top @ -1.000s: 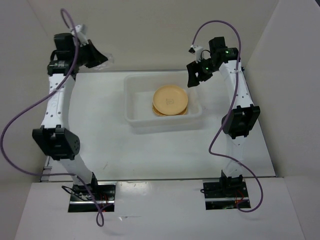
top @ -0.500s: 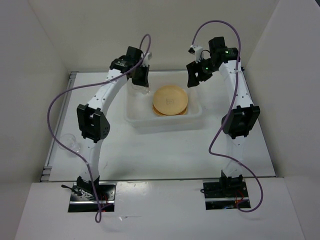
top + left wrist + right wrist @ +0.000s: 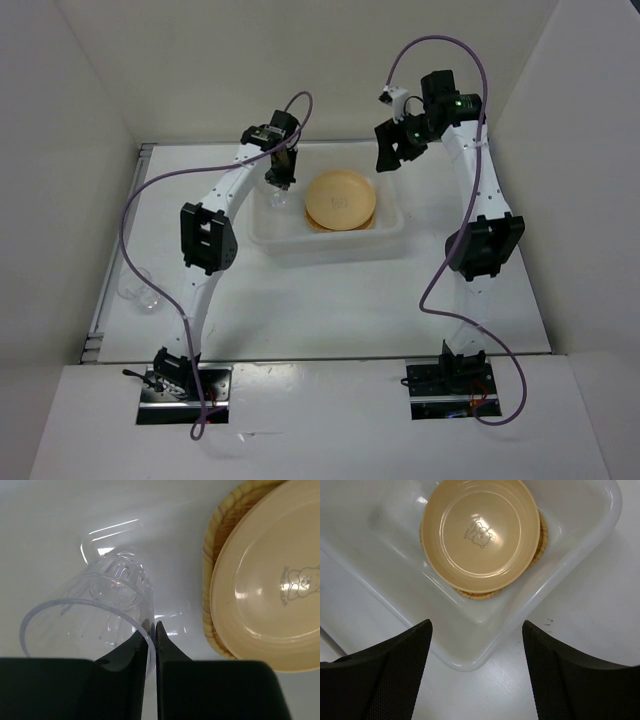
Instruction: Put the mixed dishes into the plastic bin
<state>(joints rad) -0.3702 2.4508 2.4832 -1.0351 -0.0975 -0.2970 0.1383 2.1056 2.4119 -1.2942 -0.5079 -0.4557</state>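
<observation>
Clear plastic is what we are gripping: our left pincer (image 3: pixel 150 630) is pinching the wall of a clear cup (image 3: pixel 90 615) at its rim, fingers almost closed on it. A second ago this arm was hanging over the table's far left corner. Now it is reaching into the plastic bin (image 3: pixel 330 245), with the cup lying tilted just beyond the fingertips; we cannot tell whether it is touching the floor. Just right of the pincer, a round plate (image 3: pixel 270 575) is lying on the woven plate (image 3: pixel 212 540). We judge the cup ready to release. Our right pincer (image 3: pixel 476 625) is hovering wide open and empty above the bin's other end. A second cup (image 3: pixel 140 292) is waiting well behind the left pincer on the white table (image 3: pixel 300 310). Plain white walls (image 3: pixel 300 70) are enclosing us.
</observation>
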